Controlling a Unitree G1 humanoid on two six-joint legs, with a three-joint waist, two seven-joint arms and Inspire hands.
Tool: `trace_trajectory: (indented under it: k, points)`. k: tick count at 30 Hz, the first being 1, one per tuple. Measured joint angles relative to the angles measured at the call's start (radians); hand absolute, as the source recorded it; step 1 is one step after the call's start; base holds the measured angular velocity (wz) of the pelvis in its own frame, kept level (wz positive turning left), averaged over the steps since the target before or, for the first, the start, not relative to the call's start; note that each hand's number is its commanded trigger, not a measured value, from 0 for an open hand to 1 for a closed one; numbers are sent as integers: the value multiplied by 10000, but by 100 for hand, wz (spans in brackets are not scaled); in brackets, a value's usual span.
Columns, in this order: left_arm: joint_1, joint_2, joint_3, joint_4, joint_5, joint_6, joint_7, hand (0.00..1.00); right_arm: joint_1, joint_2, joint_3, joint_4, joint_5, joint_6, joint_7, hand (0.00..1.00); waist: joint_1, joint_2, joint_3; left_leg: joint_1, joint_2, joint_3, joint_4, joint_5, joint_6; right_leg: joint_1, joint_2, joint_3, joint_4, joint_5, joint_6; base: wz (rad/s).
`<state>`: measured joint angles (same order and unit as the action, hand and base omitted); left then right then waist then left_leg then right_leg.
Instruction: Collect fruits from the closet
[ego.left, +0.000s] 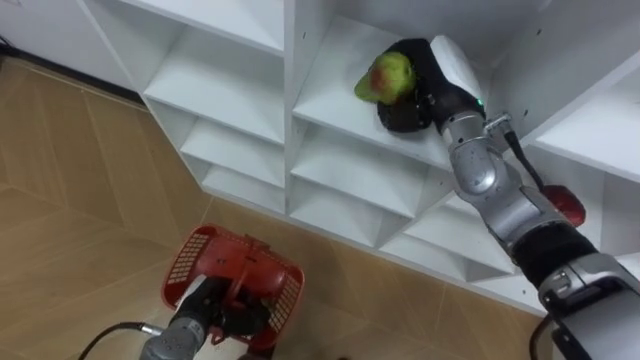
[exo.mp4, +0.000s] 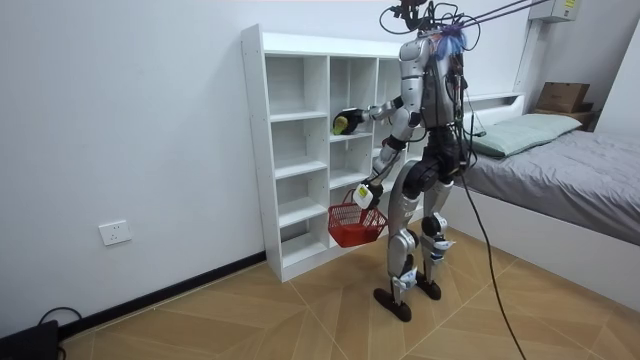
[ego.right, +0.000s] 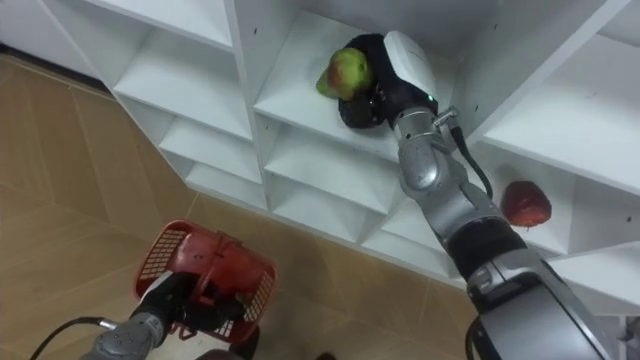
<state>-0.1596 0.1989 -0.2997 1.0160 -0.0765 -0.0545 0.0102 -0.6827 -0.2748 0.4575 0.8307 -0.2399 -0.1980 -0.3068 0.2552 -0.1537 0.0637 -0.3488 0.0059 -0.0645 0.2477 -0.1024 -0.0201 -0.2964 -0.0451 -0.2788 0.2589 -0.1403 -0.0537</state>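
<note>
Left eye view: right robot hand (ego.left: 420, 95) clasps round green fruit (ego.left: 385, 77); left robot hand (ego.left: 222, 305) grips red mesh basket (ego.left: 185, 262).

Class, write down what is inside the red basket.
The left hand, curled round the handle, covers the middle of the red basket; beside it only mesh shows. Whether fruit lies beneath cannot be told.

Green fruit (ego.left: 386, 76) held; red fruit (ego.right: 525, 203) shelved

Closet (ego.left: 240, 110) looks matt white, basket (ego.left: 186, 262) red plastic mesh, floor (ego.left: 60, 190) wood-grain, fruit (ego.left: 392, 75) smooth-skinned.
</note>
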Motion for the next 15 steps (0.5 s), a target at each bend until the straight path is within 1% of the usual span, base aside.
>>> trace_trajectory:
  k: [6,8,9,10,12,15]
  points:
    - [3,-31,-1,54,-23,1,-14,100,102,2,-43,-29,512,-15,6,100,-36,25,17,7,-11,-2,4,0,1,25,-12,-7,-7,-1,2,0]
    - [9,-46,1,54,-18,0,-15,100,225,2,-114,-155,606,-19,-9,100,-33,77,53,53,-14,-3,3,-2,3,67,-15,-6,-14,-2,4,0]
    - [17,-76,3,53,-16,0,-20,100,305,1,-191,-231,606,-31,-26,100,-26,134,82,82,-19,-4,-1,-2,4,93,-22,-6,-12,-5,9,0]
    - [18,-93,2,54,-15,-2,-31,100,349,1,-231,-274,674,-80,-38,100,-26,194,92,81,-20,-3,-4,-2,4,92,-23,-6,-11,-6,11,0]
    - [25,-121,2,54,1,-2,-33,100,406,14,-272,-338,823,-100,-39,100,-25,286,71,74,-18,-1,-5,-2,4,77,-20,-1,-10,-7,13,0]
    - [23,-227,6,55,-22,-3,-1,100,824,42,-431,-768,1130,-127,-33,100,-66,427,0,90,-28,3,-11,-2,4,85,-29,4,-4,-13,20,-2]
